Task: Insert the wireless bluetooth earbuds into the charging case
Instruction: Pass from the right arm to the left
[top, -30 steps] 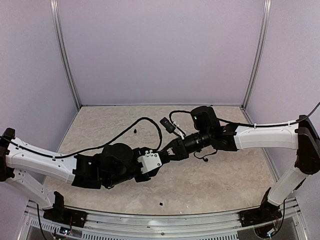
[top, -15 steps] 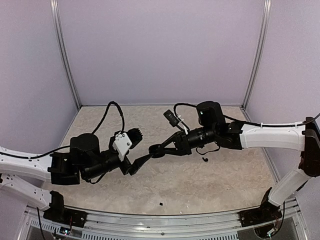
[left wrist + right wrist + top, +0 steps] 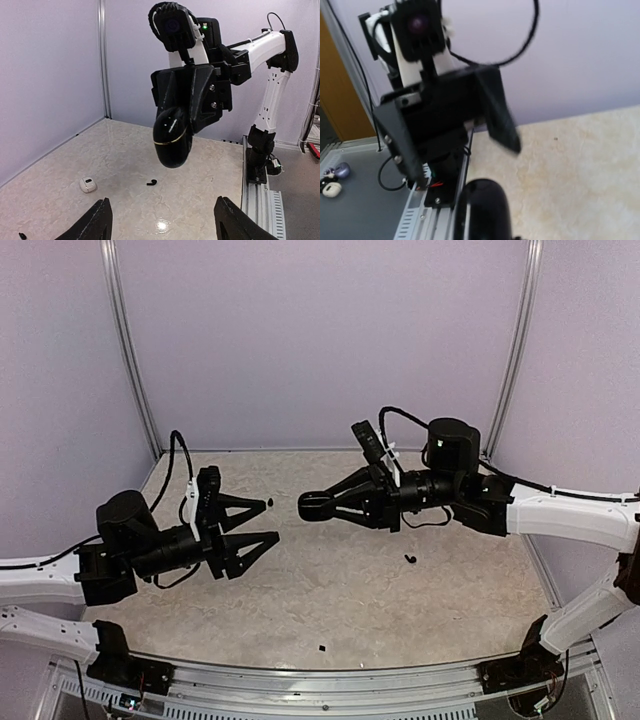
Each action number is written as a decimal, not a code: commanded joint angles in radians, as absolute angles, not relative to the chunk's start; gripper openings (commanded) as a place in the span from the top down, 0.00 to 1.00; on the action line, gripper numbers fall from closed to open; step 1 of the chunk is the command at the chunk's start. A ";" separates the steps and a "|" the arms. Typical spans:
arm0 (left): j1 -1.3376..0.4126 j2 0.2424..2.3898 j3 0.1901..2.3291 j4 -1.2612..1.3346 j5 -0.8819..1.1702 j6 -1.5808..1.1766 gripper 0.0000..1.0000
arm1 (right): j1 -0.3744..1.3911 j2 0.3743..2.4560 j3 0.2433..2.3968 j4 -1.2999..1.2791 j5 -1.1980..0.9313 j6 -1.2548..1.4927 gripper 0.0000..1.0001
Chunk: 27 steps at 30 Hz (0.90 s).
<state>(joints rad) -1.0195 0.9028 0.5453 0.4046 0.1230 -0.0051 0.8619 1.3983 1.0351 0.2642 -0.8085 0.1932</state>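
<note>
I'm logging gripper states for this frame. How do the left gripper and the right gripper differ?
The left gripper is open and empty; the right gripper is shut on the glossy black charging case. The left gripper points toward the table's right side, the right gripper toward its left. Both hang above the table, facing each other with a gap between them.

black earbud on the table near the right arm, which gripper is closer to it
Right. The right gripper, shut on the charging case, hangs above the table a little past the black earbud; the left gripper, open, is farther off on the opposite side.
</note>
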 commanded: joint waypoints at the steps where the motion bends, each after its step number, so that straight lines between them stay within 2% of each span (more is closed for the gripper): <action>1: -1.014 0.960 0.587 0.484 0.292 -0.056 0.31 | 0.878 1.388 1.068 0.327 -0.848 0.126 0.85; 13: -1.055 1.101 0.626 0.674 0.239 -0.081 0.40 | 0.925 1.429 1.049 0.464 -0.827 0.205 0.86; 20: -1.076 1.147 0.626 0.726 0.188 -0.087 0.49 | 0.940 1.440 1.022 0.532 -0.812 0.253 0.86; 27: -1.080 1.146 0.632 0.735 0.149 -0.087 0.51 | 0.948 1.440 1.010 0.538 -0.801 0.253 0.86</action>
<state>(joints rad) -1.0710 1.1469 0.5987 0.6914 0.1848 -0.0822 0.9340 1.4307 1.0260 0.4953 -0.8143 0.2382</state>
